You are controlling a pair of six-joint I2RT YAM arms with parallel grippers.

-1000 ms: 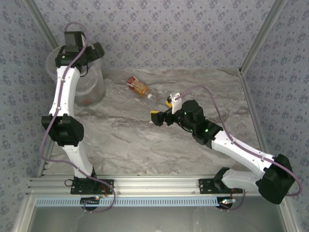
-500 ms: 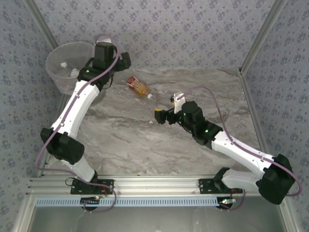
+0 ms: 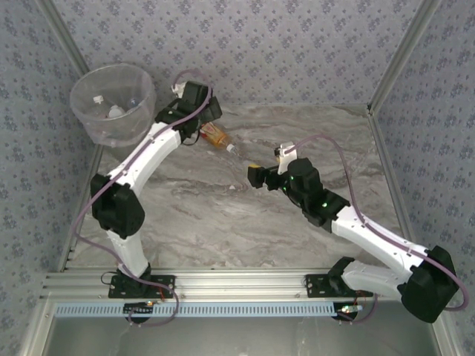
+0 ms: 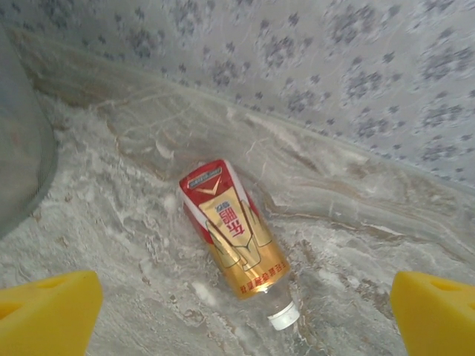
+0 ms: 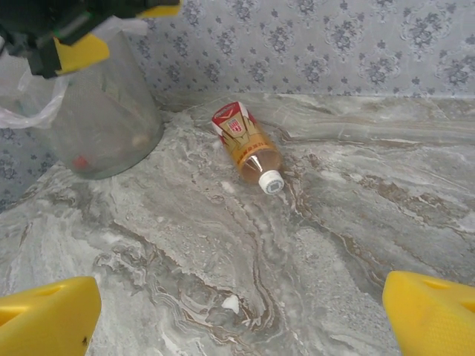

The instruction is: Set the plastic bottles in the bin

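1. Since the earlier frames the left arm has swung off the bin [image 3: 87, 127], at the upper left of the top view, and now hangs over the one loose bottle [image 3: 215, 136]. The right arm has barely shifted.
2. The bottle lies on its side on the marble table [image 3: 193, 215], upper centre, near the back wall. It has a red and gold label and a white cap pointing lower right.
3. Other bottles [image 3: 111, 111] lie inside the bin.
4. The left gripper [image 4: 241, 326] is spread wide above the bottle, not touching it.
5. The right gripper [image 3: 263, 167] is also spread and empty, at mid-frame.
6. The step in hand looks like the reach for the last bottle. Next, the left gripper likely needs to drop, straddle the body and close.
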